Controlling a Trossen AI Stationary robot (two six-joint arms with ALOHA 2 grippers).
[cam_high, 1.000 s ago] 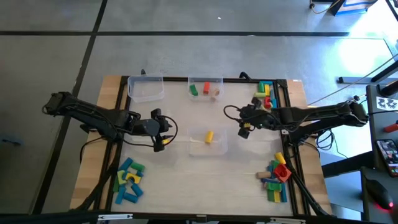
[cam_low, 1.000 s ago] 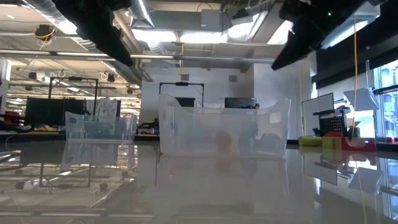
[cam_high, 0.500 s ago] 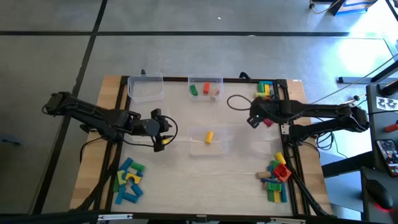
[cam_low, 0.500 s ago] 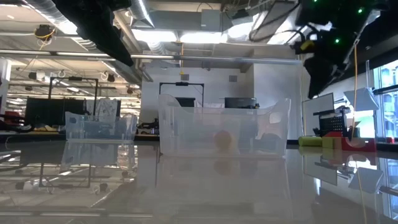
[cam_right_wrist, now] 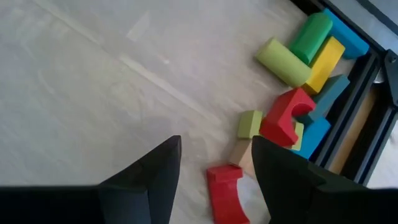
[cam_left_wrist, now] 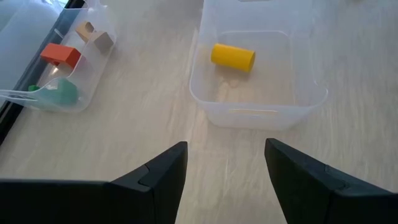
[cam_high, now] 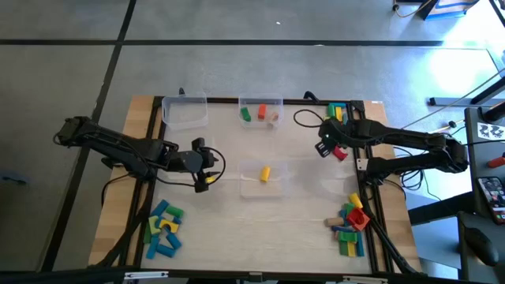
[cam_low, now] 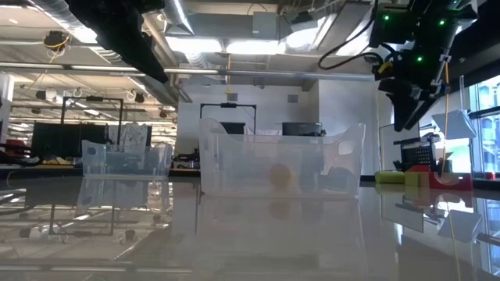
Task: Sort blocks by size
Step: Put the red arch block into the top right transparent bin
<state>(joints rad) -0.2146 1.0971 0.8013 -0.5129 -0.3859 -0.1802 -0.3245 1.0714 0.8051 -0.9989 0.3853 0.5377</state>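
Note:
Blocks lie in three piles on the table: far right [cam_high: 335, 118], near right [cam_high: 351, 225] and near left [cam_high: 163, 229]. My right gripper [cam_high: 322, 147] is open and empty, just left of the far right pile. Its wrist view [cam_right_wrist: 216, 144] shows a red arch block [cam_right_wrist: 225, 190], a light green cube [cam_right_wrist: 250, 123] and a light green cylinder [cam_right_wrist: 283, 61] ahead. My left gripper [cam_high: 207, 162] is open and empty, left of the middle tub [cam_high: 264, 180]. That tub holds a yellow cylinder [cam_left_wrist: 233, 56].
A clear tub [cam_high: 261, 113] at the far middle holds a green, a red and a tan block. Another clear tub [cam_high: 185, 112] stands at the far left. A black frame [cam_high: 365, 126] runs along the table's edges beside the piles.
My right gripper has gone toward the table's far right, to the far right pile of blocks, and has turned and tipped its fingers downward. It stays open and empty.

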